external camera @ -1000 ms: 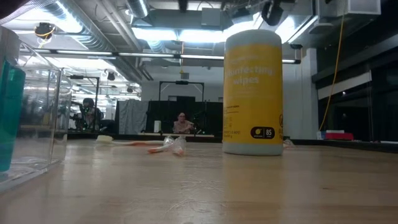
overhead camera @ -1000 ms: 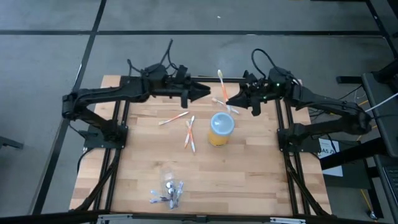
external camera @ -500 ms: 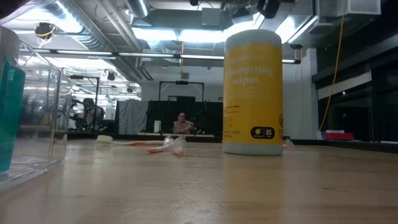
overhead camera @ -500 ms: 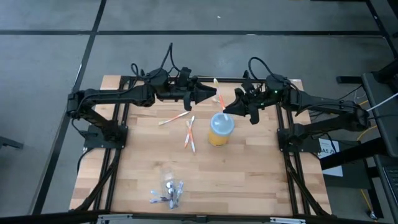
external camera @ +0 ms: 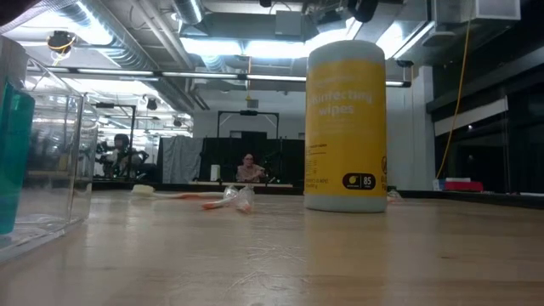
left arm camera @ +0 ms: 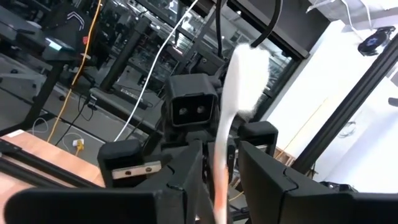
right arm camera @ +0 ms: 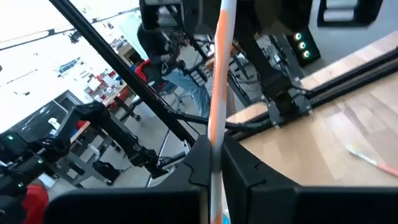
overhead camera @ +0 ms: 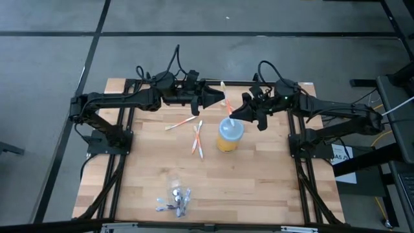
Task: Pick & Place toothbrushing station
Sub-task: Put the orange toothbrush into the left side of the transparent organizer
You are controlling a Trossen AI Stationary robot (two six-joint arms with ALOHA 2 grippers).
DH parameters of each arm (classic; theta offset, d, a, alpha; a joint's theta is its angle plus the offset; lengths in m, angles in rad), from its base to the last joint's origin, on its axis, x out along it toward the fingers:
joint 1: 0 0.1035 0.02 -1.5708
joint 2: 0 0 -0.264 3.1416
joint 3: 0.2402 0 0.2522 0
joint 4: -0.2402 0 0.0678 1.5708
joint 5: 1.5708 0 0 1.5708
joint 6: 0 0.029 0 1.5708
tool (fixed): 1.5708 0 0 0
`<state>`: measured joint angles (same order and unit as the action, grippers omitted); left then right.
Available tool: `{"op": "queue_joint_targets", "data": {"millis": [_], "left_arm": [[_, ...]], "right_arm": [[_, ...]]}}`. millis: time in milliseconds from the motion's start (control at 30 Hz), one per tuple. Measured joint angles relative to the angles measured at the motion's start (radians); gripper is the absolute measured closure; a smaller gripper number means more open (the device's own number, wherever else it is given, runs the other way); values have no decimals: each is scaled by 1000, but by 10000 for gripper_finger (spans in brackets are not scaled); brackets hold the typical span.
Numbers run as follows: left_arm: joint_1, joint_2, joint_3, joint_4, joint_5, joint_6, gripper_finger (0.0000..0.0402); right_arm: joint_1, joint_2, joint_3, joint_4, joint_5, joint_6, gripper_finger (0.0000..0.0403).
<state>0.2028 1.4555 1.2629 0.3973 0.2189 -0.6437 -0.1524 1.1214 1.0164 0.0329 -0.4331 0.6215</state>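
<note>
- The table (overhead camera: 259,181) is pale wood laid in narrow planks, framed by black rails.
- Both arms are dark, almost black; the right arm shows small green lights.
- The canister (external camera: 345,124) is bright yellow with faint pale lettering, a small dark label near its base and a white foot; from above its top (overhead camera: 230,127) is pale blue.
- The held toothbrush (left arm camera: 231,118) is white at the head, turning orange-pink down the handle.
- The loose toothbrushes (overhead camera: 197,138) on the table are white with orange parts.
- The pouch (overhead camera: 175,199) is clear, with silvery and bluish contents.
- A teal block (external camera: 14,161) sits behind clear plastic in the low view.
</note>
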Motion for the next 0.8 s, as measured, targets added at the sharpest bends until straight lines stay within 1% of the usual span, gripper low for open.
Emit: {"op": "queue_joint_targets", "data": {"millis": [333,433,567,767,800], "left_arm": [[0,0,0,4,3,-2,310],[0,-1,0,4,11,-6,330],[0,0,0,3,17,-16,384],[0,-1,0,9,17,-16,390],[0,-2,1,13,16,-17,390]], "right_arm": [[6,39,0,35,-5,15,386],[6,39,0,38,-5,15,386],[6,39,0,46,-6,15,386],[8,40,0,68,-7,-1,386],[13,40,0,86,-4,-1,380]]}}
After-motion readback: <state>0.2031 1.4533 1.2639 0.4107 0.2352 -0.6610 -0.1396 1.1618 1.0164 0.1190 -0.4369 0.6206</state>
